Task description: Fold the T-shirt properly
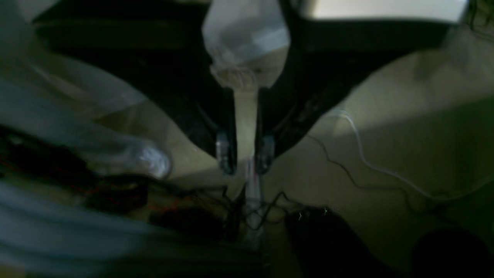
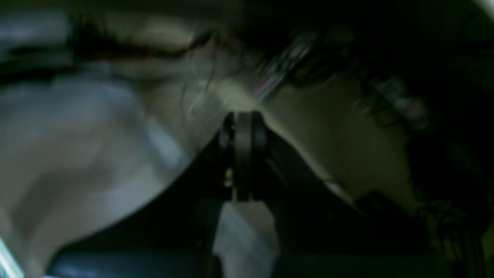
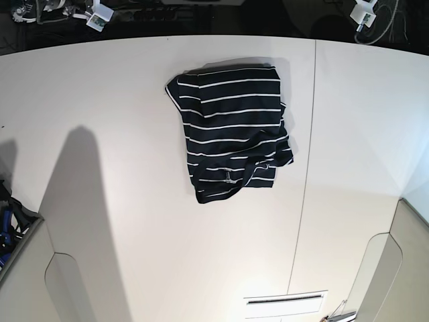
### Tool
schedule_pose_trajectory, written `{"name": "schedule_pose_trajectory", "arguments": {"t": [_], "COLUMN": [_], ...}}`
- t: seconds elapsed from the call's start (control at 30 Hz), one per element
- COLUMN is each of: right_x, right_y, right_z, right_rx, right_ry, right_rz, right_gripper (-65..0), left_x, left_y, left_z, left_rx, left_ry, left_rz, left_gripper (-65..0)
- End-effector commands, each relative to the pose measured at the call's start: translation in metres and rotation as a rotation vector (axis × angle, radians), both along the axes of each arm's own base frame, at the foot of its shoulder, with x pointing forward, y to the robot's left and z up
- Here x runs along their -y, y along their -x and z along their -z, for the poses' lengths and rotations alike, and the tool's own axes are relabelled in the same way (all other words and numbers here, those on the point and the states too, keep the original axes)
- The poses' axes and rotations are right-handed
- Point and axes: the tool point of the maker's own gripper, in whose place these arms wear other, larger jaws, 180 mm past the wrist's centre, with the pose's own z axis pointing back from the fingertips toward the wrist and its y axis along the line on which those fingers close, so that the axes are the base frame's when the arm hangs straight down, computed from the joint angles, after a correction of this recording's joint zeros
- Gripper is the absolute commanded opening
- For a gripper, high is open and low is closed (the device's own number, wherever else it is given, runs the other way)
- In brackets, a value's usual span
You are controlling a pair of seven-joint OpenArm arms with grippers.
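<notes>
— Item one, nearest the lens?
— Left gripper (image 1: 244,156): jaws slightly parted, nothing between them. Right gripper (image 2: 243,127): pressed together, empty.
— T-shirt (image 3: 231,131)?
— Folded to a compact bundle, upper middle of tabletop (image 3: 134,221), well apart from both arms.
— Step?
— Folding looks finished; I judge only tidying the lower edge remains.
— Labels?
— None legible.

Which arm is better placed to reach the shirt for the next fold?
Neither clearly. The shirt lies mid-table in a bundle, and both arms show only in part at the top edge of the base view. Both wrist views face away from it.
</notes>
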Motion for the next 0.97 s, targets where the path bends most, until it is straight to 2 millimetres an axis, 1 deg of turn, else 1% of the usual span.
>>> {"name": "schedule_pose_trajectory", "arguments": {"t": [0.0, 0.13, 0.2, 0.27, 0.33, 0.4, 0.43, 0.5, 0.57, 0.67, 0.83, 0.93], "right_x": [0.006, 0.018, 0.022, 0.025, 0.034, 0.052, 0.060, 0.075, 0.082, 0.088, 0.093, 0.089], "right_y": [0.006, 0.046, 0.067, 0.086, 0.106, 0.127, 0.136, 0.147, 0.150, 0.142, 0.110, 0.092], "right_z": [0.001, 0.020, 0.030, 0.040, 0.055, 0.070, 0.077, 0.091, 0.102, 0.119, 0.141, 0.149], "right_rx": [-0.017, -0.140, -0.206, -0.246, -0.271, -0.307, -0.323, -0.354, -0.383, -0.407, -0.402, -0.388], "right_ry": [0.013, 0.063, 0.073, 0.072, 0.106, 0.190, 0.230, 0.296, 0.333, 0.375, 0.417, 0.422], "right_rz": [-0.019, -0.051, -0.041, -0.008, -0.018, -0.096, -0.132, -0.186, -0.197, -0.176, -0.114, -0.090], "right_gripper": [-65.0, -65.0, -65.0, -65.0, -65.0, -65.0, -65.0, -65.0, -65.0, -65.0, -65.0, -65.0], "left_x": [0.002, 0.009, 0.007, 0.004, 0.002, 0.006, 0.011, 0.021, 0.031, 0.046, 0.075, 0.088], "left_y": [0.010, 0.064, 0.084, 0.095, 0.109, 0.122, 0.126, 0.129, 0.128, 0.118, 0.098, 0.090], "left_z": [0.003, 0.034, 0.049, 0.063, 0.076, 0.089, 0.095, 0.107, 0.120, 0.142, 0.170, 0.181], "left_rx": [-0.025, -0.196, -0.237, -0.243, -0.274, -0.325, -0.345, -0.374, -0.391, -0.405, -0.443, -0.467], "left_ry": [0.004, -0.035, -0.058, -0.092, -0.116, -0.116, -0.107, -0.083, -0.063, -0.043, -0.014, -0.001], "left_rz": [0.022, 0.151, 0.194, 0.219, 0.257, 0.293, 0.310, 0.341, 0.367, 0.377, 0.337, 0.306], "left_gripper": [-55.5, -55.5, -55.5, -55.5, -55.5, -55.5, -55.5, -55.5, -55.5, -55.5, -55.5, -55.5]}}
